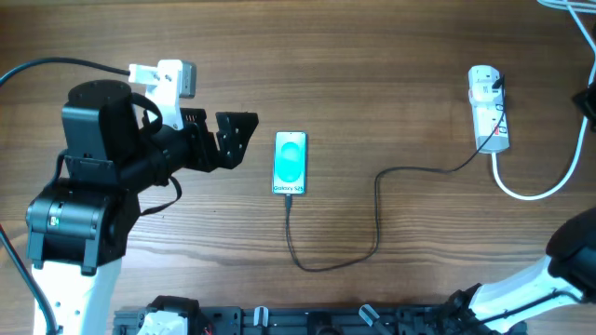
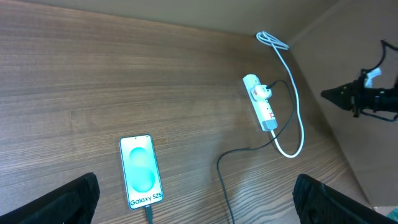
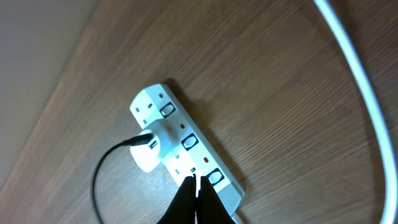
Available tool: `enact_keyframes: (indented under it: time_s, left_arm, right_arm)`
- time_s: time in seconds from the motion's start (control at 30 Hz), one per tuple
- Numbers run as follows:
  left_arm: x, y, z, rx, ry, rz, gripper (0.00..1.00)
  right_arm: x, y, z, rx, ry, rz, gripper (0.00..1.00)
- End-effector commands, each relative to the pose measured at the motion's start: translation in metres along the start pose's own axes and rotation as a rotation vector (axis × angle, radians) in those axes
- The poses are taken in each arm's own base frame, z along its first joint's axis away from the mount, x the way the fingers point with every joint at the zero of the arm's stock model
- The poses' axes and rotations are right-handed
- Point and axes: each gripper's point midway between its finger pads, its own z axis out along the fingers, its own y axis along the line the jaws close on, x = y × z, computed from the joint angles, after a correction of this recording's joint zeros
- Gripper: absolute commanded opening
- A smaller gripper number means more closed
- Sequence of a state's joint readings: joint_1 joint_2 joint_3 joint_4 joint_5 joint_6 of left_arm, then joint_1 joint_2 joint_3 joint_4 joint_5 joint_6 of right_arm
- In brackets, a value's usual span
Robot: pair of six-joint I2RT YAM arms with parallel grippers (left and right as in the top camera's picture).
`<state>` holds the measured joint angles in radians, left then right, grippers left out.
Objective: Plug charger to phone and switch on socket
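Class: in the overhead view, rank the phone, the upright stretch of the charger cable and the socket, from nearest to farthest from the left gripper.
1. phone: just right of the left gripper, at mid-table.
2. charger cable's upright stretch: further right, past the phone.
3. socket: far right side, towards the top.

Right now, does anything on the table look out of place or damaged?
Nothing stands out. The phone lies flat, the charger runs in a loose loop from it to the socket, and no damage is visible.
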<state>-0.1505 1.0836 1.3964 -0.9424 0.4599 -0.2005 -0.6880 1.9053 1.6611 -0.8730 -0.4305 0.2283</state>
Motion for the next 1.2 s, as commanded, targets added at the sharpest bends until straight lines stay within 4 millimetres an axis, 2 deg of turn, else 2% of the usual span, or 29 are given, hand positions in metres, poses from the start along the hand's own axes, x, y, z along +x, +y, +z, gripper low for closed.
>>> enact_keyframes:
  time_s: [0.0,0.2,0.43,0.7,0.83,1.0,1.17]
  left_arm:
    - [-0.004,0.002,-0.001,-0.011,-0.012,0.007,1.00]
    - [-0.004,0.002,-0.001,-0.011,-0.012,0.007,1.00]
    - [-0.004,0.002,-0.001,-0.011,-0.012,0.006,1.00]
    - [-0.004,0.002,-0.001,-0.011,-0.012,0.006,1.00]
    - [-0.004,0.002,-0.001,-0.011,-0.012,0.006,1.00]
    - [-0.004,0.002,-0.001,-0.011,-0.012,0.007,1.00]
    - [-0.004,0.002,-0.001,-0.011,-0.012,0.007,1.00]
  right_arm:
    - [0.002,-0.001,0.022,-0.037,0.040,-0.008,0.04]
    - [0.005,0.005,0.044,-0.084,0.066,-0.007,0.04]
    - [0.011,-0.004,0.073,-0.079,0.104,0.056,0.04]
    - [0.032,0.011,0.109,-0.086,0.169,-0.044,0.04]
    - [0.039,0.018,0.117,-0.092,0.187,-0.065,0.04]
    - [0.049,0.011,0.126,-0.021,0.194,-0.050,0.04]
    - [0.053,0.014,0.129,-0.025,0.200,-0.067,0.04]
